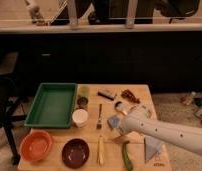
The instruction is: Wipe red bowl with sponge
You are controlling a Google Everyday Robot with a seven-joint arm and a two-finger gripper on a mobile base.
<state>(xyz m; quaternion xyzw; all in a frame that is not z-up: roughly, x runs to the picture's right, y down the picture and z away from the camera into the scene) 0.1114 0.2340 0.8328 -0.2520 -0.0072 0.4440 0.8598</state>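
Note:
The red bowl (36,145) is orange-red with a lighter inside. It sits at the front left corner of the wooden table (139,100), empty. The sponge (113,121) is a small blue-grey pad at the table's middle right, partly covered by my arm. My gripper (120,129) is at the end of the white arm (164,132), which reaches in from the lower right. The gripper is right at the sponge's near edge, far to the right of the red bowl. Its tip is hidden by the wrist.
A dark maroon bowl (75,152) sits beside the red bowl. A green tray (53,104) stands back left, with a white cup (80,117), a can (83,100) and a fork (99,116) near it. A yellow item (100,150), a green vegetable (126,156) and a folded pale cloth (154,149) lie at the front.

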